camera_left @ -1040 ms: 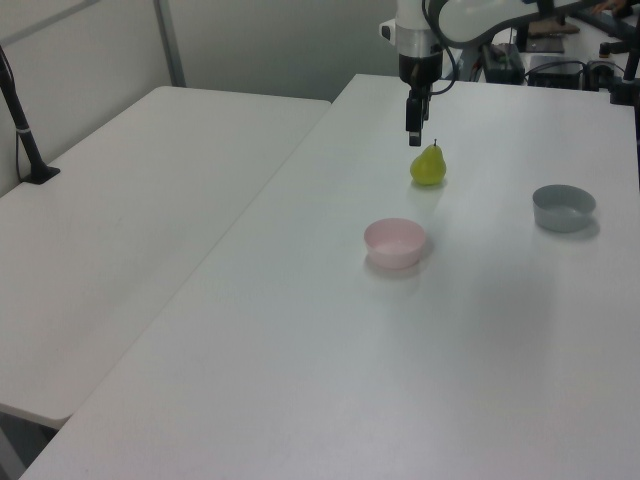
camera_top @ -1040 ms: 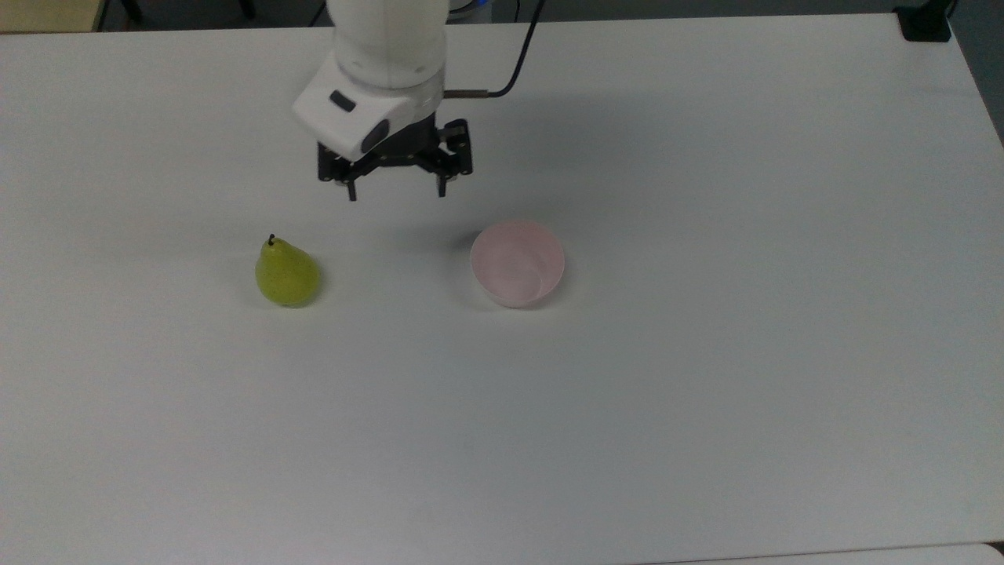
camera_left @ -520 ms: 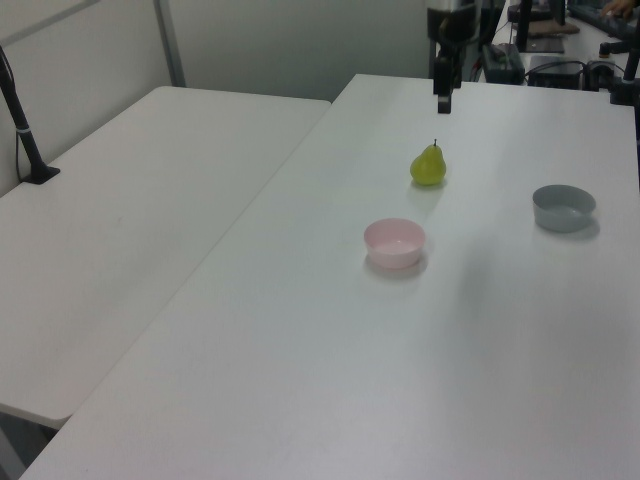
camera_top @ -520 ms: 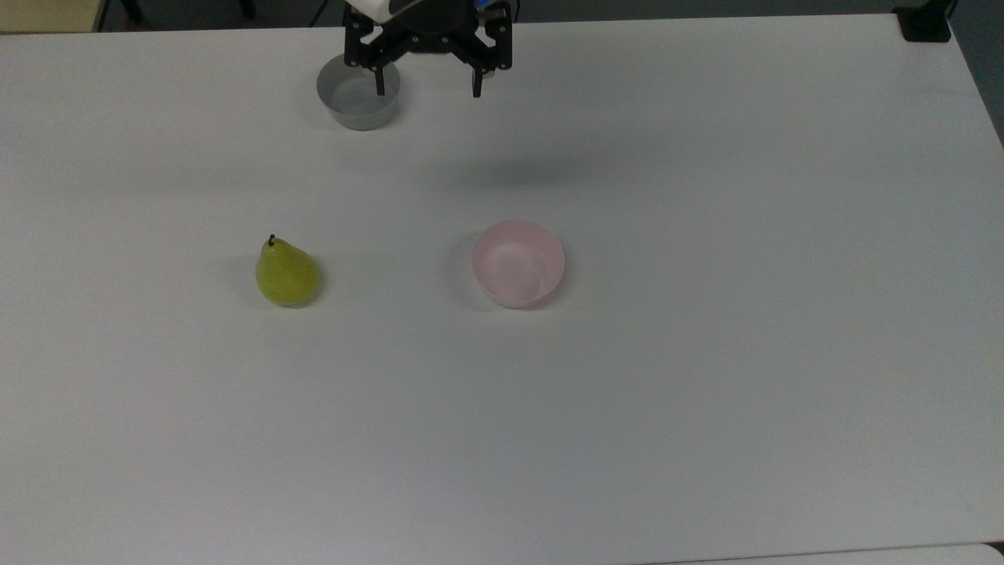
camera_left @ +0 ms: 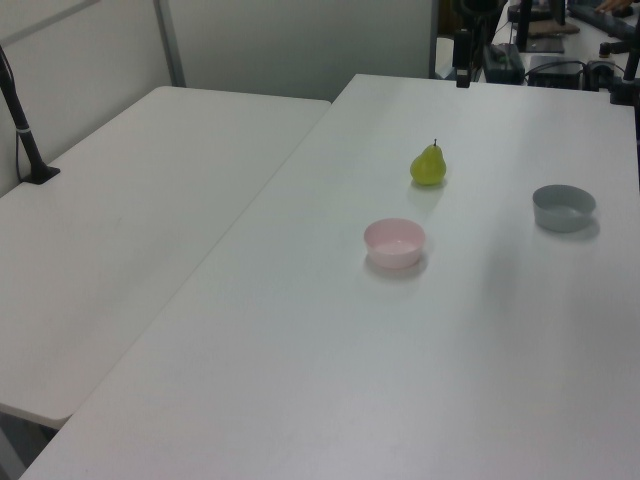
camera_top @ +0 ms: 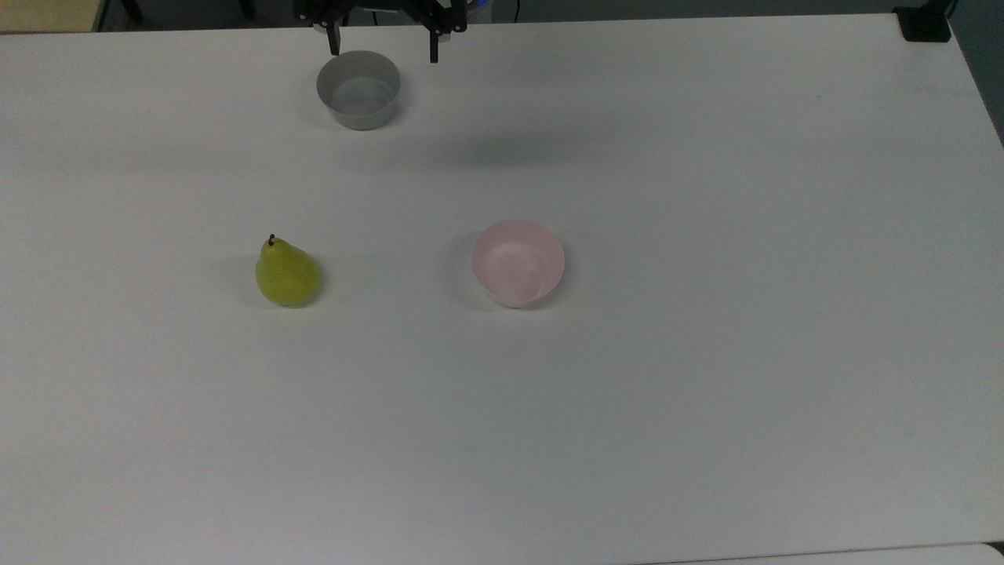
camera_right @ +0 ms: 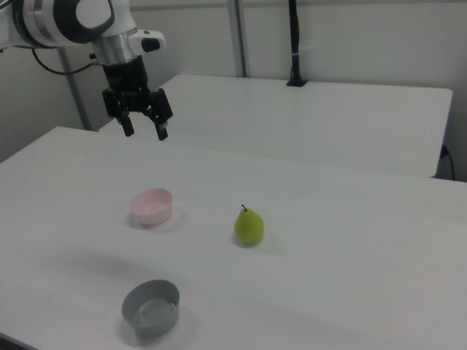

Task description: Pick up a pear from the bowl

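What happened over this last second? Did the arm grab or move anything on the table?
The gripper pulled away from the spot between the pear and pink bowl, toward the top view's upper edge above the grey bowl, open and empty. It took hold of nothing. Pear and both bowls stayed put.

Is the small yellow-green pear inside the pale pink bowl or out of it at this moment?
Out. The small yellow-green pear stands upright on the white table, apart from the pale pink bowl, which is empty.
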You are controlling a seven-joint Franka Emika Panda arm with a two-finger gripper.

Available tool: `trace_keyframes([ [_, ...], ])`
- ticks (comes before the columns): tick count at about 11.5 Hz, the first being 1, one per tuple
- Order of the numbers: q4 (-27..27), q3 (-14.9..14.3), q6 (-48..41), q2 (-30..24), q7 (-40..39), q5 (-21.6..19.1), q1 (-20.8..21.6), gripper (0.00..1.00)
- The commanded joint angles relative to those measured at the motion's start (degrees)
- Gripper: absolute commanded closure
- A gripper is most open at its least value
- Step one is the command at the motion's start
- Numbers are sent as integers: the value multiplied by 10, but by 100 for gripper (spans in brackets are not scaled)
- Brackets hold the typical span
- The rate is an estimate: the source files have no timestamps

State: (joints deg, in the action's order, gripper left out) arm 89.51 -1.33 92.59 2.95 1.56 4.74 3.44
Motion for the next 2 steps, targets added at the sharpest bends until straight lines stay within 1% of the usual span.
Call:
trace_keyframes([
  [1,18,10,0,-15,5,1,-6,0],
  [2,18,10,-1,-15,5,1,-5,0],
])
